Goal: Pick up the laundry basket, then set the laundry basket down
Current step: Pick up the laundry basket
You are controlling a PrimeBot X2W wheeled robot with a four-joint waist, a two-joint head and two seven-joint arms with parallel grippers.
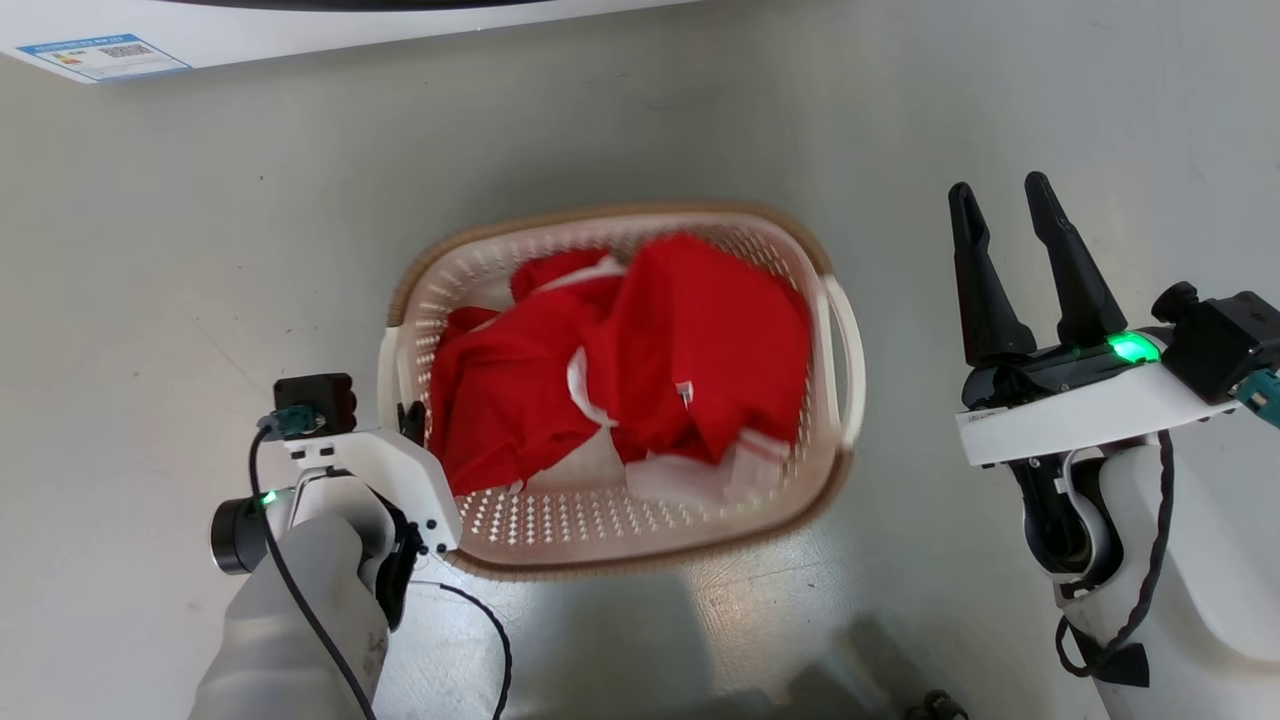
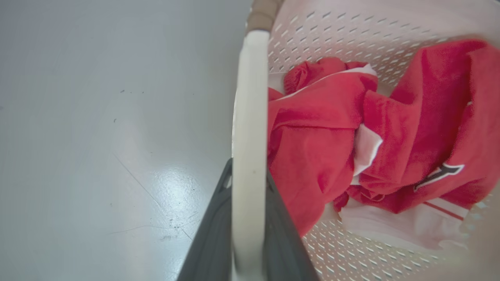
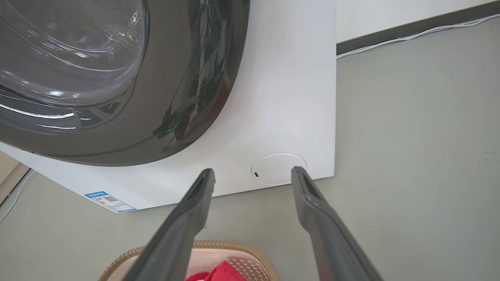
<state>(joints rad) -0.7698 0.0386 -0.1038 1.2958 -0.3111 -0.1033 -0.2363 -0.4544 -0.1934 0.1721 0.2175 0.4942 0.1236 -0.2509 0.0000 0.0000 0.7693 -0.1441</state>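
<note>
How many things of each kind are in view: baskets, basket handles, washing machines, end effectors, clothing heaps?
laundry basket: 1
left loop handle, right loop handle: 2
washing machine: 1
left end effector, right end effector: 2
heap of red-and-white clothing: 1 (separate pieces cannot be told apart)
Total: 7

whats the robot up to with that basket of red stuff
The robot's left gripper has its fingers closed around one white side handle of the laundry basket, which holds red and white clothes. The washing machine stands just beyond it on the grey floor. The right gripper is open and holds nothing, off to the basket's right. Whether the basket has left the floor cannot be told.
</note>
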